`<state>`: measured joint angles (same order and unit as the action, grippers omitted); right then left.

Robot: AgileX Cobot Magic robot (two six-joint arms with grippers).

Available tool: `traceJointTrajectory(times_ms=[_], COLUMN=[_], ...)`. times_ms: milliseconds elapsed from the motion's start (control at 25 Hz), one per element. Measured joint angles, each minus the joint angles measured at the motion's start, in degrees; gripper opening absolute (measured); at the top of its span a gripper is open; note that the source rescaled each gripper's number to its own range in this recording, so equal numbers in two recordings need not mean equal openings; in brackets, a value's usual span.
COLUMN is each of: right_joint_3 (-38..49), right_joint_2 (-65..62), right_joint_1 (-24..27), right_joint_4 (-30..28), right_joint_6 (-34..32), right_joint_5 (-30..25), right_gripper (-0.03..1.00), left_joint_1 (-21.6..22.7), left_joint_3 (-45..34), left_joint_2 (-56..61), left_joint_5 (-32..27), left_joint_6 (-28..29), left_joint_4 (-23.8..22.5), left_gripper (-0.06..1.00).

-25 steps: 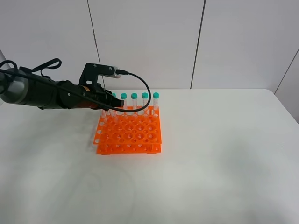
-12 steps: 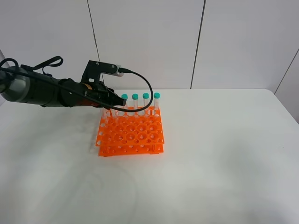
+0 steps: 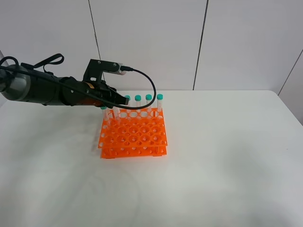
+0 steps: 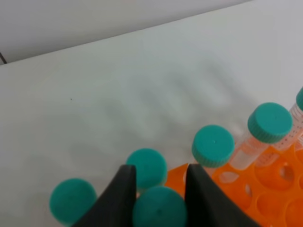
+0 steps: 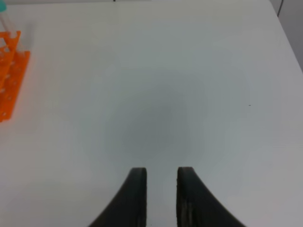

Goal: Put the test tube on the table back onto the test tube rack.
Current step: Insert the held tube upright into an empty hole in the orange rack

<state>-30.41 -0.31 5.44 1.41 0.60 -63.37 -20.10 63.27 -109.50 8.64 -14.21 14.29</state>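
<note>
Tubes with teal caps stand in the back row of the orange rack (image 3: 133,134), which sits on the white surface (image 3: 213,161) a little left of the middle in the high view. Four capped tubes (image 3: 148,105) show clearly along that row toward the right, and another cap (image 3: 103,109) peeks out at the rack's left back corner, lower than the rest.

The left arm (image 3: 42,90) reaches in from the left edge of the high view, with a black cable looping over it, and its left tool (image 3: 122,100) is at the left part of the back row, right among the caps.

From the left wrist camera, the left tool (image 4: 158,191) has its two dark fingers (image 4: 118,198) on either side of one teal cap (image 4: 158,208), pinching the tube (image 4: 158,208) just below or at the cap; the tube body is hidden, so I cannot tell how deep it sits in the rack. Just behind that cap sits a second one (image 4: 147,168), a third (image 4: 72,199) lies off to one side, and three more (image 4: 213,145) stand on tubes rising from the orange grid (image 4: 265,189).

The right tool (image 5: 160,189) hovers over bare surface, its fingers (image 5: 136,194) close together with a narrow gap and nothing between them. The rack's edge (image 5: 12,80) shows at the side of that view, well apart from it.
</note>
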Motion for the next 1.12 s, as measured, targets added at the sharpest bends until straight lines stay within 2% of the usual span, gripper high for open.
traceJointTrajectory(times_ms=[1120], right_joint_3=[0.0], right_joint_2=[0.0], right_joint_1=[0.0], right_joint_4=[0.0], right_joint_6=[0.0], right_joint_5=[0.02], right_gripper=[0.0], left_joint_1=[-1.32], left_joint_3=[-0.4], left_joint_2=[-2.68], left_joint_5=[3.14], left_joint_6=[2.49], left_joint_4=[-0.16], left_gripper=[0.0])
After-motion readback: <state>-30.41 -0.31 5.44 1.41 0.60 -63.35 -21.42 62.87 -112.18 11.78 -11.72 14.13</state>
